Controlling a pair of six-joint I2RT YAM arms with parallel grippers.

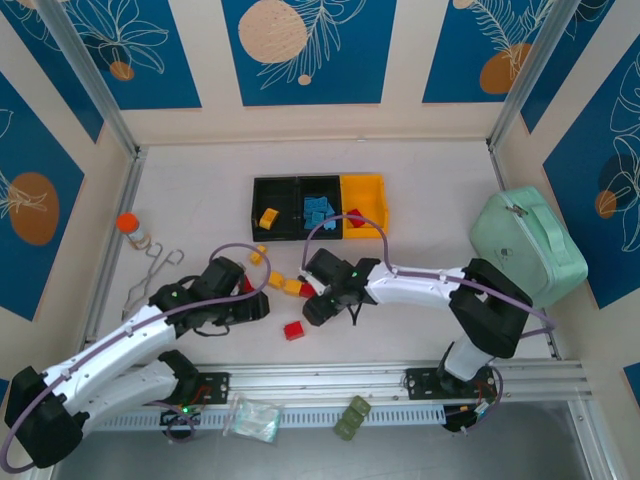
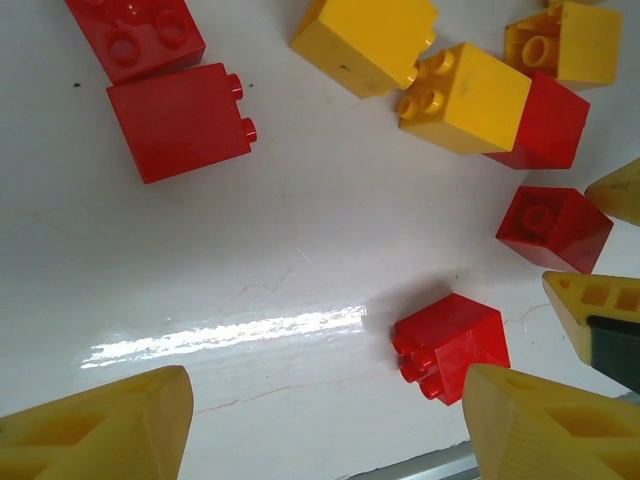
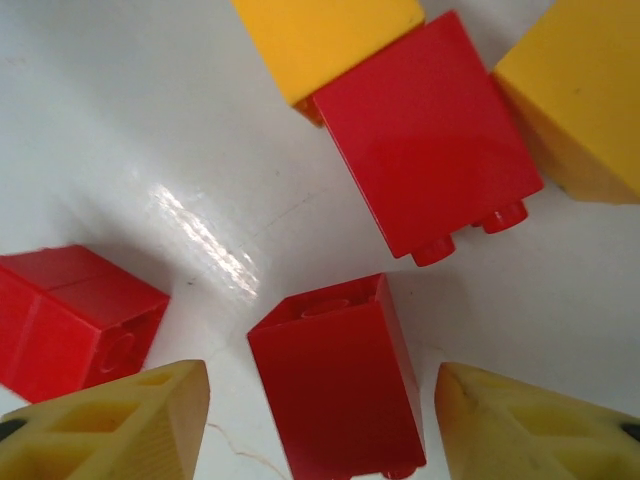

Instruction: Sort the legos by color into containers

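Done: containers [image 1: 299, 200] hold one yellow, several blue, one red.
Remaining: loose bricks [image 1: 293, 329], red and yellow, on table [image 1: 200, 200] between the arms.
Left gripper [image 2: 328, 388]: spread, empty.
Right gripper [image 3: 320, 378]: spread, straddling red brick [image 3: 330, 340], not pinched.

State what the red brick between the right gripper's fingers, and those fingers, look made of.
Red brick: probably hard moulded plastic, glossy, with soft highlights and crisp studs. Yellow fingers: apparently printed plastic, matte, with fine layer lines and open ribbing.
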